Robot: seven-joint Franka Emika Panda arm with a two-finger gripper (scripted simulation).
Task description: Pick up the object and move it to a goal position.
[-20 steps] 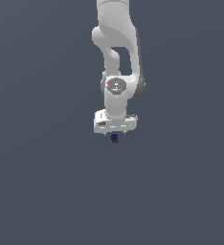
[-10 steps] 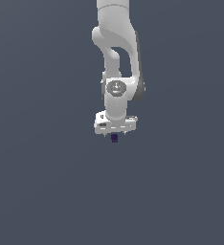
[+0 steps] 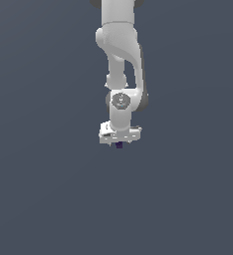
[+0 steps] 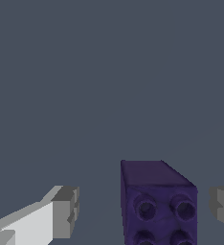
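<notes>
The object is a small dark purple block with round studs on the face turned toward the wrist camera. It sits between the two fingers of my gripper, which is open. There is a wide gap to one grey fingertip and a narrow gap to the other fingertip. In the exterior view, the white gripper hangs straight down from the arm, and only a sliver of the object shows beneath the hand.
A plain, uniform dark grey surface fills both views. No other objects, edges or containers show.
The hand has moved lower over the block across the three exterior frames. The block stays in the same spot and now shows less beneath the hand.
</notes>
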